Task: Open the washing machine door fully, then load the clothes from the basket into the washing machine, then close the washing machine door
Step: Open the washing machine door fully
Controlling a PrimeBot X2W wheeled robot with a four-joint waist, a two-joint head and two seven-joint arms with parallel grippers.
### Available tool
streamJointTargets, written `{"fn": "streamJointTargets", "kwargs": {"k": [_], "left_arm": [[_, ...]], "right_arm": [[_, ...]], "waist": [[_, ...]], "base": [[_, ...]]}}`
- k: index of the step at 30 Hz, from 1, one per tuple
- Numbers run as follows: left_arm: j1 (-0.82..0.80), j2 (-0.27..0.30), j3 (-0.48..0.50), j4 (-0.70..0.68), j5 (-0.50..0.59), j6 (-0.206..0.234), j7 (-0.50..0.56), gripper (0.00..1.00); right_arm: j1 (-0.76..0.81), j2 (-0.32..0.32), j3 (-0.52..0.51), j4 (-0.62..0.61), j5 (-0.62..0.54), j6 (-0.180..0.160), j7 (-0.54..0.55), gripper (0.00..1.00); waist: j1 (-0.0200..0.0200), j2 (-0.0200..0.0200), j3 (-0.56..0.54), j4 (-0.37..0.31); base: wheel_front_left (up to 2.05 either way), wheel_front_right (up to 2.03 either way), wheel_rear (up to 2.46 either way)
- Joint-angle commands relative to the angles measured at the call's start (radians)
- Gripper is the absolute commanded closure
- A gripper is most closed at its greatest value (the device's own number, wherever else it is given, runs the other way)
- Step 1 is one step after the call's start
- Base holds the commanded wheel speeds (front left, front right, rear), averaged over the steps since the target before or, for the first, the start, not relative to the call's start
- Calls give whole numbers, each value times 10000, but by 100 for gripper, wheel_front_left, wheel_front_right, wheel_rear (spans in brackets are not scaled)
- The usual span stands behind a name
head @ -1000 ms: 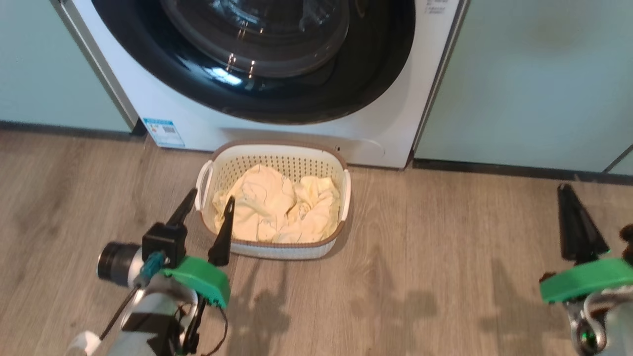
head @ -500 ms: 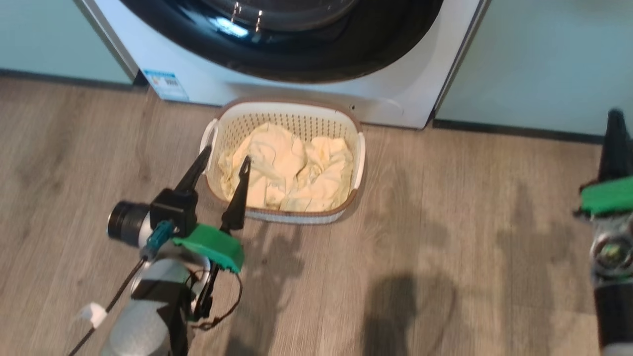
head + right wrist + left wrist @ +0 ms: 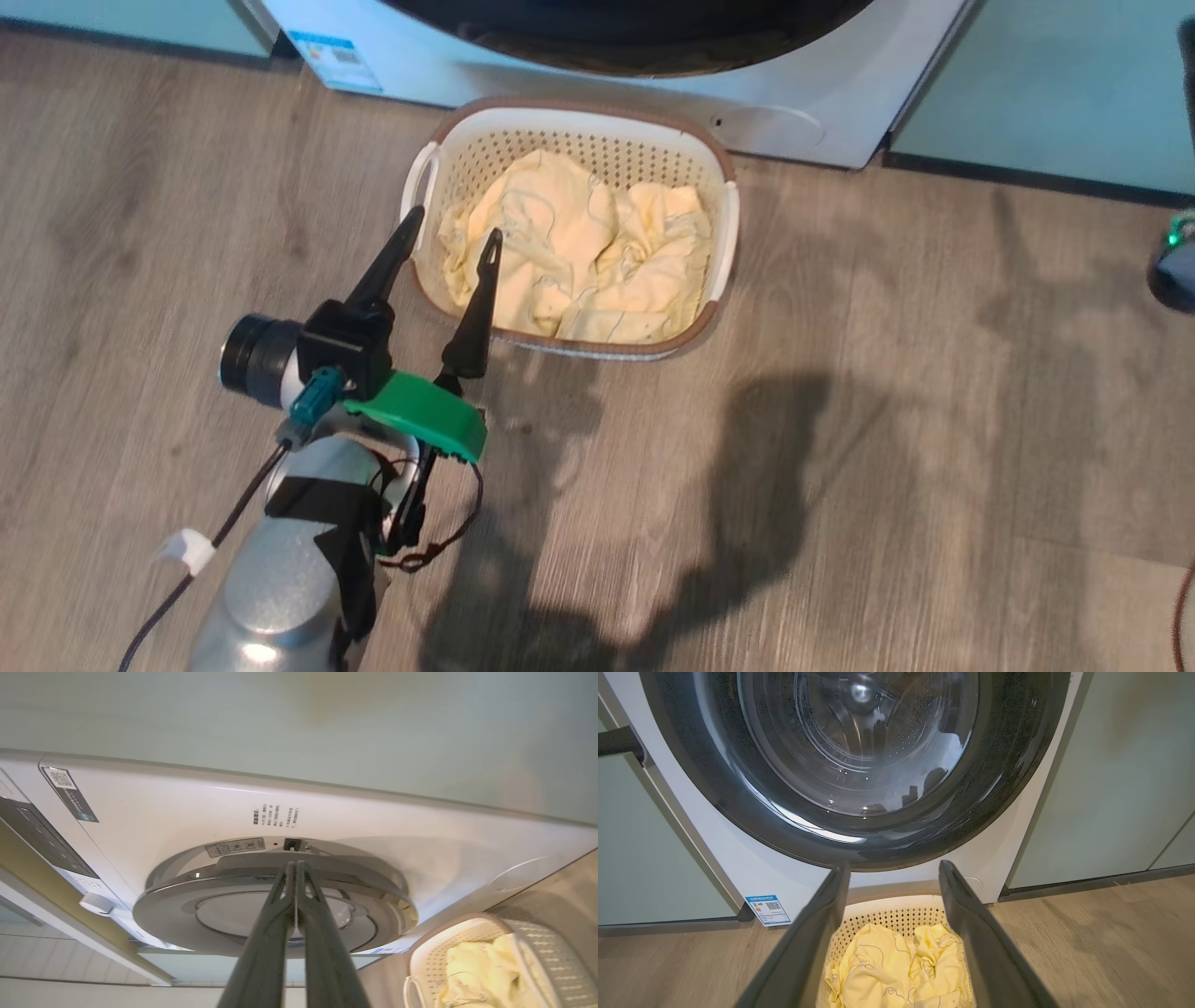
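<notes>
The washing machine (image 3: 560, 84) stands white at the top of the head view, with the black washing machine door (image 3: 714, 788) and its glass bowl on its front. The cream basket (image 3: 579, 107) sits on the floor just before it, holding the pale yellow clothes (image 3: 579, 252). My left gripper (image 3: 452, 229) is open and empty, its fingers over the basket's near left corner. In the right wrist view my right gripper (image 3: 295, 863) is shut, tips at the rim of the door (image 3: 233, 905), which stands slightly off the machine front (image 3: 187, 807) there.
Pale green cabinets (image 3: 1111, 788) flank the machine on both sides. A blue sticker (image 3: 331, 51) marks its lower left corner. The dark control panel (image 3: 42, 835) shows in the right wrist view. Wooden floor (image 3: 887, 420) spreads right of the basket.
The head camera has tipped downward, so machine and basket slid up the picture. My right gripper has moved out past the right edge. The left gripper keeps its place by the basket.
</notes>
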Motion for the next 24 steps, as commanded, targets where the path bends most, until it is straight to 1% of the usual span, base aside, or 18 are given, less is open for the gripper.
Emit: {"fn": "streamJointTargets", "kwargs": {"k": [1, 5, 9, 14, 22, 24], "left_arm": [[-289, 131, 237, -326, 105, -61, -63, 0], [-381, 69, 168, -342, 126, -95, -63, 0], [-451, 9, 91, -371, 139, -128, -63, 0], [-536, -59, -25, -373, 146, -175, -63, 0], [-666, -162, -229, -415, 113, -201, -63, 0], [-674, -185, -278, -404, 93, -204, -63, 0]], "right_arm": [[-486, -50, 85, -202, 276, -29, 344, 100], [-1242, -163, -45, 371, 1011, -29, 1241, 100], [-2057, -252, 16, 918, 1291, -29, 1770, 100], [-3051, -317, 332, 1589, 1593, -29, 2711, 100], [-4501, -605, 592, 2712, 1743, -29, 3405, 100], [-4904, -646, 645, 3002, 1736, -29, 3437, 100]], "waist": [[-1, 0, 136, 103], [-1, 0, 335, 232], [-1, 0, 510, 355], [-1, 0, 698, 535], [-1, 0, 984, 871], [-1, 0, 1042, 954]], "base": [[0, 0, 0], [0, 0, 0], [0, 0, 0], [0, 0, 0], [0, 0, 0], [0, 0, 0]]}}
